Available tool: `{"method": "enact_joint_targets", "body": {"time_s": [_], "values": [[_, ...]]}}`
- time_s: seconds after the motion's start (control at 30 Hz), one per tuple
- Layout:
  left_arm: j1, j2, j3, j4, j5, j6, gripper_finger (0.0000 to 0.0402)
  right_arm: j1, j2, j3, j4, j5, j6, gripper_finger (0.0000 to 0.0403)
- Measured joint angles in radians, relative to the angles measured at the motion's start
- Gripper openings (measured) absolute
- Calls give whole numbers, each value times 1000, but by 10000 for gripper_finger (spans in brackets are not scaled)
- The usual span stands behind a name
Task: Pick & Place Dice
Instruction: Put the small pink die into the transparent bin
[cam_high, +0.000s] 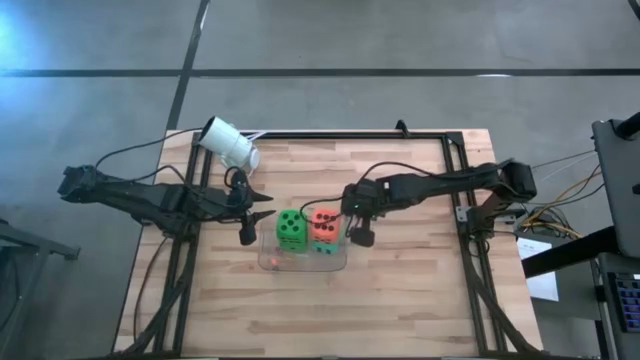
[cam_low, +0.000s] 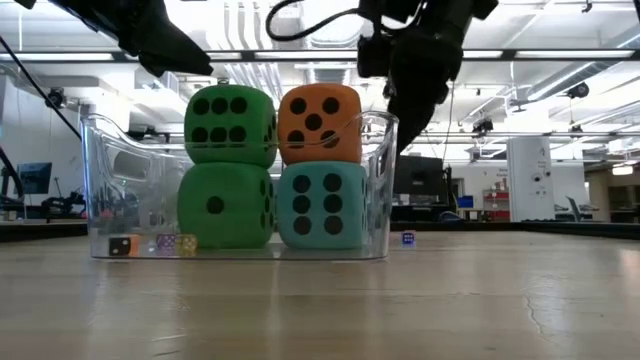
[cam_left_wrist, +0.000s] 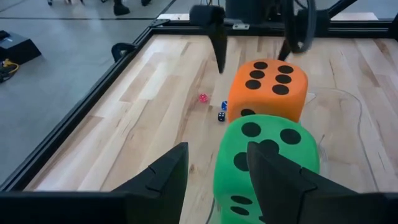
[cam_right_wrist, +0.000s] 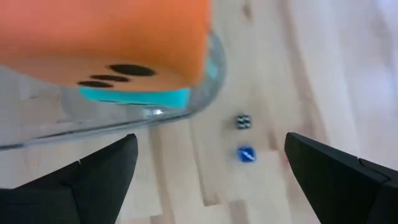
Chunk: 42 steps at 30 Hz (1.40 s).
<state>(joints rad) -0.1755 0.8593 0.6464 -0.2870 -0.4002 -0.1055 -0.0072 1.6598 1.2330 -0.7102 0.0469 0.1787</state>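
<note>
Four dice are stacked two by two in a clear container (cam_low: 375, 180). The upper green die (cam_low: 230, 125) rests on the lower green die (cam_low: 225, 205), and the orange die (cam_low: 320, 123) rests on the teal die (cam_low: 322, 205). My right gripper (cam_high: 350, 220) is open, pointing steeply down just right of the orange die (cam_right_wrist: 106, 37), with nothing between its fingers. My left gripper (cam_left_wrist: 217, 180) hangs left of the container, aimed at the upper green die (cam_left_wrist: 267, 155). It is open and holds nothing.
A white cylindrical camera (cam_high: 230, 143) lies at the table's far left. Small dice lie on the wood right of the container: a blue one (cam_right_wrist: 245, 154) and a black one (cam_right_wrist: 243, 122). More small dice (cam_low: 165, 243) show through the container's left end. Bare wood stretches toward the near edge.
</note>
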Motion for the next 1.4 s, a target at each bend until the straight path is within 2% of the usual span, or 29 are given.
{"method": "enact_joint_targets", "body": {"time_s": [0.13,0.5,0.73,1.07,1.4], "values": [[0,0,0,-2,0,0,170,-20,-29,-9,-46,60,48,400],[0,0,0,-3,0,0,170,-154,-24,-56,-68,58,211,400],[0,0,0,-2,0,0,170,-224,-22,-113,-46,57,216,400],[0,0,0,-2,0,0,170,-238,-11,-193,78,57,214,400],[0,0,0,1,0,0,171,-243,93,-184,124,57,176,400]]}}
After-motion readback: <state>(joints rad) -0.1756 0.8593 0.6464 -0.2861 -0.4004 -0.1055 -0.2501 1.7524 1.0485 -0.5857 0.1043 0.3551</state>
